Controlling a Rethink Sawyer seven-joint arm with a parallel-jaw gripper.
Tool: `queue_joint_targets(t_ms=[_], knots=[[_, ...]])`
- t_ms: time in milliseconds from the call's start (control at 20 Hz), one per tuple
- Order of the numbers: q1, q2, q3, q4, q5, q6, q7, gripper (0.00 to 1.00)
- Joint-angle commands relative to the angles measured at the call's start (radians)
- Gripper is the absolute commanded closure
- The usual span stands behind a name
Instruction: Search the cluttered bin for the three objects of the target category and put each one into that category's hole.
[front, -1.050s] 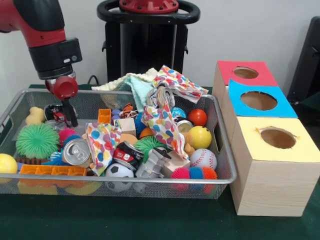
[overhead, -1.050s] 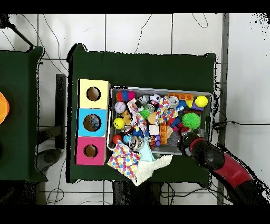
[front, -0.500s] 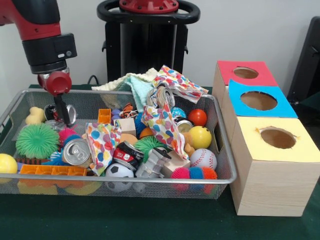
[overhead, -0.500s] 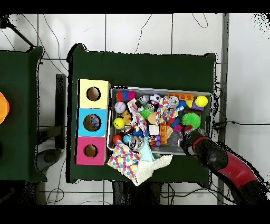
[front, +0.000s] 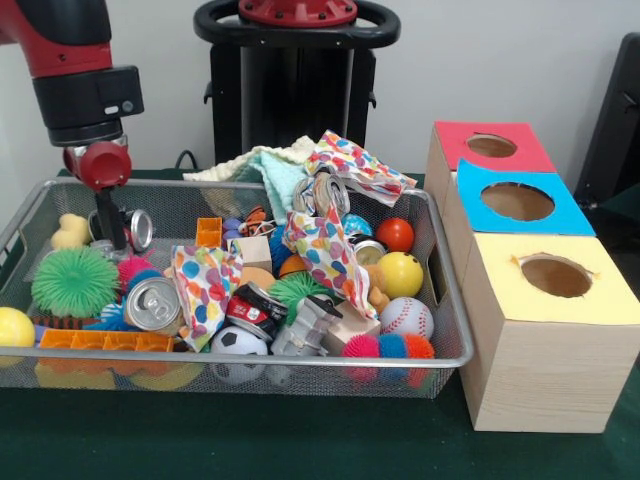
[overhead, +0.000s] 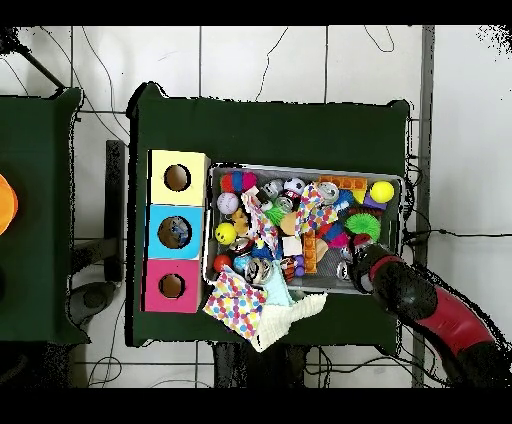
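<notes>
1. The red and black robot arm comes down into the back corner of the silver wire mesh bin.
2. Its fingers are thin and dark, and they are open. They are not holding anything.
3. A small shiny silver can lies on its side, just beside the fingers and touching them or nearly so.
4. A pale yellow toy duck sits just on the other side of the fingers, by the bin wall.
5. A fuzzy green spiky ball lies in front of the fingers, toward the front of the bin.
6. A bigger silver drink can lies further toward the front of the bin from the fingers, next to a dotted colourful cloth.
7. An orange plastic block stands a little past the small can.
8. A white baseball and a yellow ball lie well apart from the fingers, at the other end of the bin.
9. Three boxes stand outside that far end on the green surface: a red-topped box, a blue-topped box and a yellow-topped wooden box. Each has a round hole in its top.
10. In the overhead view, the arm reaches over the corner of the bin.
</notes>
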Motion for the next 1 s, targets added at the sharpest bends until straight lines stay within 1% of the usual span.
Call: queue_joint_targets(t_ms=[50, 700, 1000], knots=[[-0.008, 0.014, 0.049, -0.098, -0.058, 0.024, -0.070, 0.00], [-0.025, 0.020, 0.053, -0.089, -0.071, 0.018, -0.069, 0.00], [-0.029, 0.029, 0.063, -0.096, -0.077, 0.022, -0.068, 0.00]])
